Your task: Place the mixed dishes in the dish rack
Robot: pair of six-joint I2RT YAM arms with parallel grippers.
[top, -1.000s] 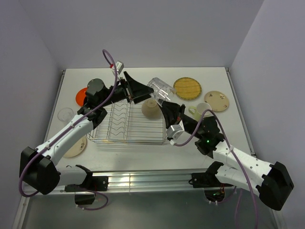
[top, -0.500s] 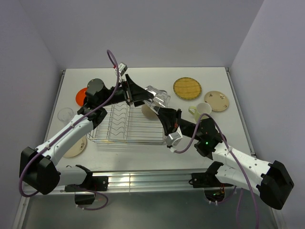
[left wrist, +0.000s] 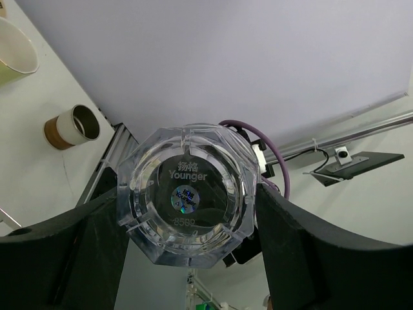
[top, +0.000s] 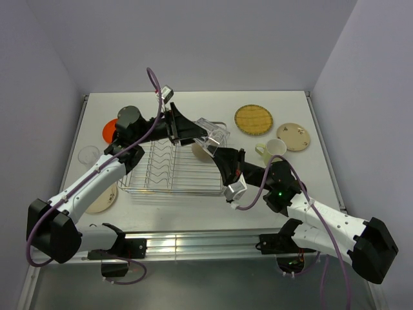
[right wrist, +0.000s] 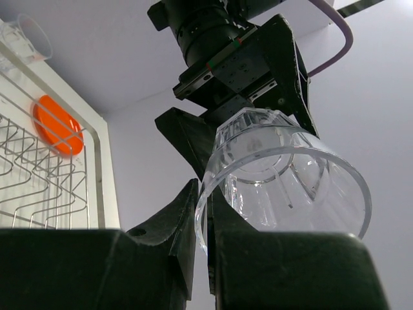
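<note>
A clear plastic cup [top: 213, 134] is held on its side in the air over the far right corner of the silver wire dish rack [top: 169, 169]. My left gripper [top: 195, 132] is shut on the cup's base, one finger on each side [left wrist: 190, 213]. My right gripper [top: 220, 152] is shut on the cup's rim from below, the rim pinched between its fingers [right wrist: 206, 223]. A beige bowl [top: 201, 152] sits at the rack's far right, partly hidden by the cup. The orange plate [top: 110, 130] lies far left.
A yellow woven plate [top: 253, 119], a tan plate [top: 293, 135] and a pale green mug [top: 275, 149] lie at the right. A cream plate [top: 104, 197] and a small clear cup [top: 89, 155] lie left of the rack. A brown cup [left wrist: 71, 126] shows in the left wrist view.
The left gripper has closed on the cup's base. The right gripper has moved down a little, still closed on the cup's rim.
</note>
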